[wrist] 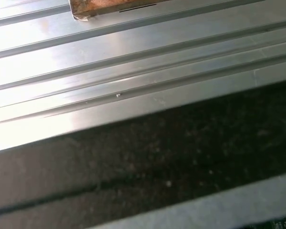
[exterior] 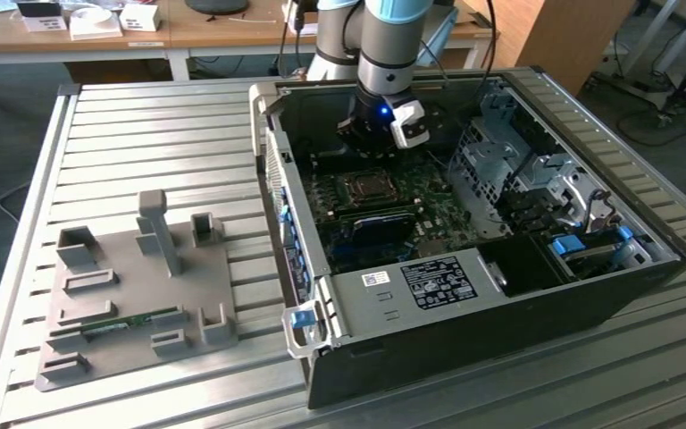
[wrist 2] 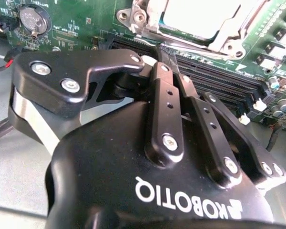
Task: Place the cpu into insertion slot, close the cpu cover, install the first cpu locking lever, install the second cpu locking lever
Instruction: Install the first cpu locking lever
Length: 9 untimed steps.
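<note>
The arm reached down into the open computer case (exterior: 463, 295), which lay on the ribbed metal table (exterior: 140, 134). Its claw (exterior: 373, 143) hung above the rear part of the green motherboard (exterior: 439, 201), just beyond the insertion slot (exterior: 363, 188) in the exterior view. In the second wrist view the claw (wrist 2: 168, 52) had its black fingers (wrist 2: 166, 102) drawn close together, tips nearly meeting, with nothing visible between them. Past the tips sat the insertion slot (wrist 2: 214, 24), its silvery cpu cover (wrist 2: 231, 40) framing a pale square, beside long black memory slots (wrist 2: 219, 76). A grey fixture tray (exterior: 129, 295) rested on the table at the exterior view's left.
</note>
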Tool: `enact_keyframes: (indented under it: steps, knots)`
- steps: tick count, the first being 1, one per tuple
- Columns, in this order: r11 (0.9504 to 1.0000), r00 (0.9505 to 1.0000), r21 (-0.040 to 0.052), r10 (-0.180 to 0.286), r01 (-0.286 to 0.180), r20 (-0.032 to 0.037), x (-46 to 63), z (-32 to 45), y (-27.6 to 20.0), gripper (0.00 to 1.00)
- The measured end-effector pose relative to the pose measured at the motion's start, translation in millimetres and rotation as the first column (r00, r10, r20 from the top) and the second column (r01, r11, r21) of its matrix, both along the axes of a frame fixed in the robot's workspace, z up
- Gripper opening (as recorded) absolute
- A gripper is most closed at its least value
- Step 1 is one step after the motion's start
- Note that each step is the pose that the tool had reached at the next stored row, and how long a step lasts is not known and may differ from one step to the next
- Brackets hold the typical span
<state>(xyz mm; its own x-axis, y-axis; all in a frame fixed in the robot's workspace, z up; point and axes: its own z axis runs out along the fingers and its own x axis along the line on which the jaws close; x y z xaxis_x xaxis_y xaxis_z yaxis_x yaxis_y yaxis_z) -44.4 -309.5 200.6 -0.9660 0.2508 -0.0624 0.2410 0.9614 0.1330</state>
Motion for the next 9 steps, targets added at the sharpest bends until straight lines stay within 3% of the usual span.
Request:
enact_keyframes:
  steps: [9]
  knots:
    - [0.9999,1.0,-0.0156,0.0,0.0,0.0008,0.4,-5.5,0.2,0.11]
